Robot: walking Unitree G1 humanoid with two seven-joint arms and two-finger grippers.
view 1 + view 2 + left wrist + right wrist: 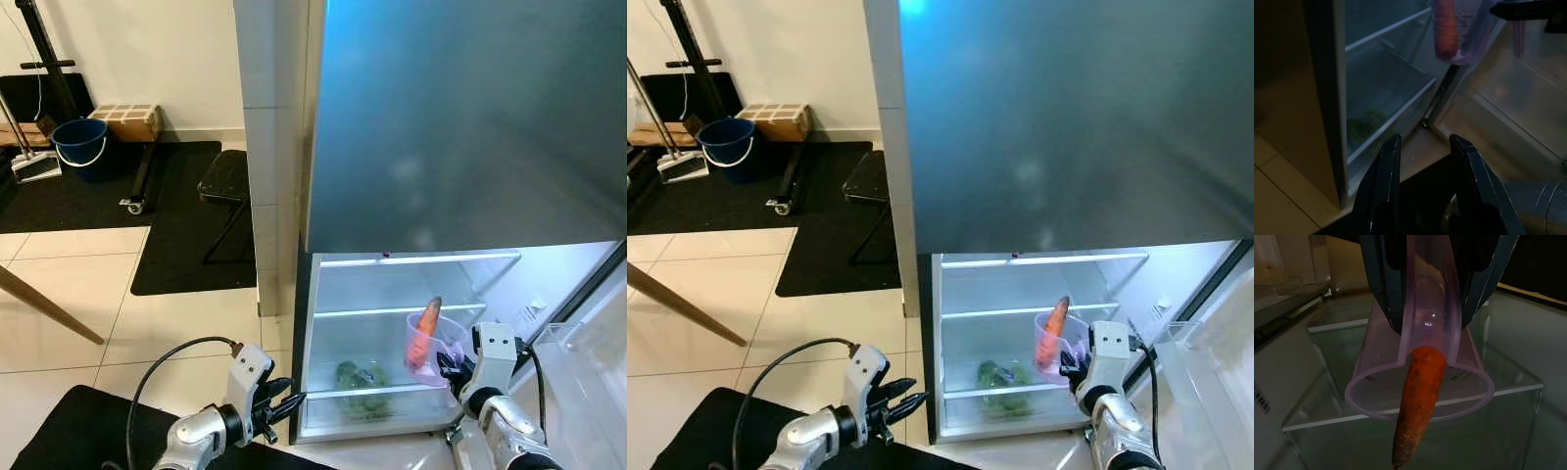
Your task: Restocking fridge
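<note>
Right gripper (453,370) closed on the handle of a clear cup (1420,382), a carrot (1418,406) standing inside and poking past the rim; just ahead of the fingers lies the open fridge (411,333), its glass shelf (397,311) level with the cup, greens (362,377) in the drawer below. Left gripper (284,403) hangs open, off to the side by the fridge edge. Cup likely light, stiff, slippery; carrot loose, so keep it upright, gripped near the rim
</note>
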